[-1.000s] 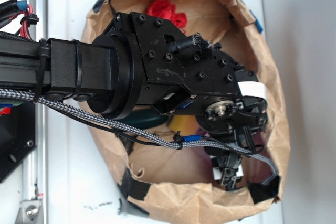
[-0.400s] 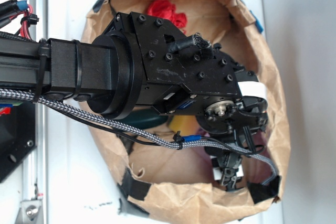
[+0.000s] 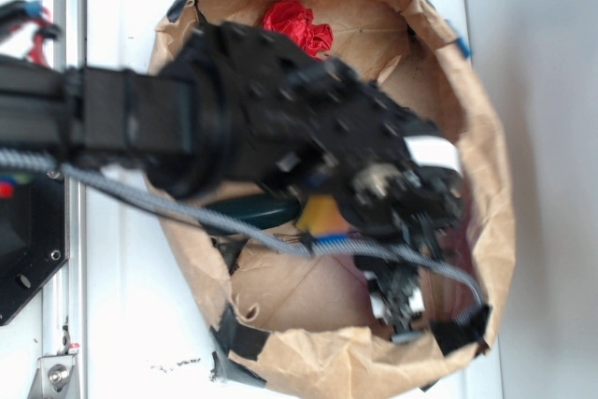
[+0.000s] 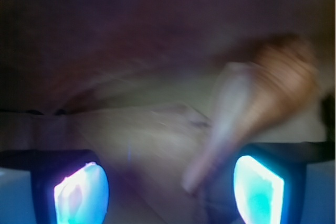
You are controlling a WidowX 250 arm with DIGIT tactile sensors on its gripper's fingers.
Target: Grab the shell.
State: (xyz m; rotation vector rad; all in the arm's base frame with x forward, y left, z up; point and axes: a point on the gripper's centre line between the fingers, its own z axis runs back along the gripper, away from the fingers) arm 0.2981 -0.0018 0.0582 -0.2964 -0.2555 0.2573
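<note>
Arm reaches across the paper bag (image 3: 486,184), gripper (image 4: 170,190) low inside, jaws apart. The shell (image 4: 257,103) lies ahead, tail just beside the right finger (image 4: 258,190). Red crumpled thing (image 3: 297,25) sits near the bag's far rim.

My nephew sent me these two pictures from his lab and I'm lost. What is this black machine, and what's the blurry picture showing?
The black machine is a robot arm reaching into a brown paper bag, seen from outside. In the bag lie something red and crumpled, a dark green thing and a yellow thing.

The blurry picture comes from a camera on the arm's wrist. The glowing blue shapes are its fingers, spread apart, holding nothing. The tan shell lies ahead, toward the right finger.
</note>
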